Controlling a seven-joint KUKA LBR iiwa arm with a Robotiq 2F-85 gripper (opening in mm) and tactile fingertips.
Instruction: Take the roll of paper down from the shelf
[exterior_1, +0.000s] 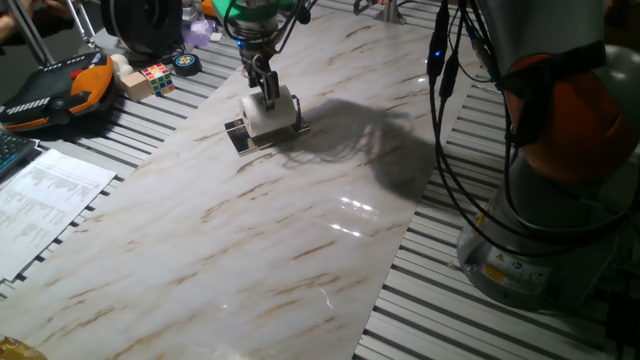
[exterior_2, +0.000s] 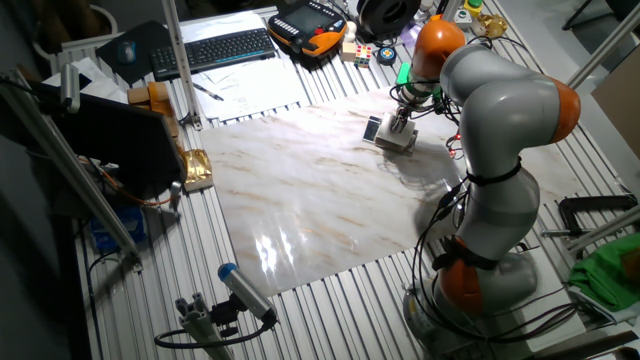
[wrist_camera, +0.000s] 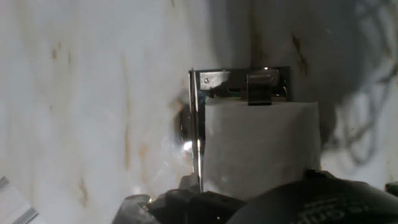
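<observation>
Hand view looked down on pale marble-patterned tabletop (wrist_camera: 93, 93), brown-veined, with glare patches. From one fixed view, slatted metal bench (exterior_1: 500, 320) surrounded the marble sheet; printed paper sheets (exterior_1: 45, 200), a black-and-orange case (exterior_1: 60, 90) and a colour cube (exterior_1: 157, 76) lay off to the side. A keyboard (exterior_2: 215, 47) sat beyond in the other fixed view.

Roll of paper (exterior_1: 268, 115) sat on the shelf (exterior_1: 238, 135), white against the silver wire rail (wrist_camera: 196, 124). End effector (exterior_1: 266, 92) stood directly above, fingers down at the roll's top. Whether they gripped it, or how far apart they were, could not be told.
</observation>
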